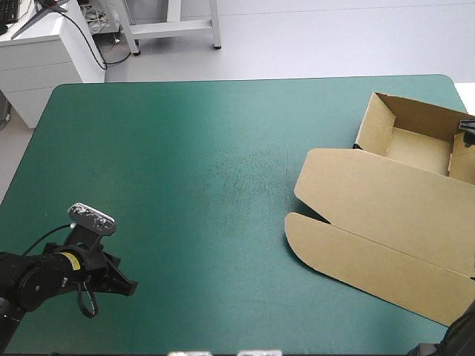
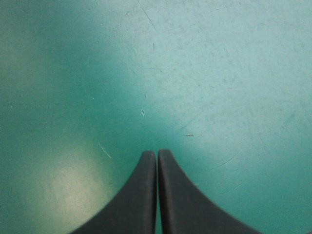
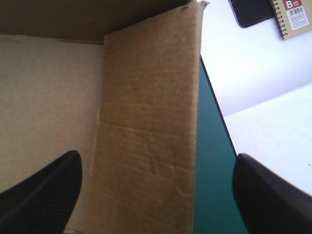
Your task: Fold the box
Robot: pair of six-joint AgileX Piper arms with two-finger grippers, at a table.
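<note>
Right gripper (image 3: 157, 155): fingers wide apart, holding nothing, astride an upright side wall (image 3: 146, 97) of the box (image 1: 386, 215), with one finger over the tray floor and the other outside the wall. Left gripper (image 2: 157, 152): fingers pressed together, empty, low over the bare teal-green cover (image 1: 185, 148) near the table's near left corner. Box at the table's right side, tray toward the far right corner, lid flat toward the near edge. The board is probably light and stiff and bends at its scores, so it is best pinched at a wall's top edge.
</note>
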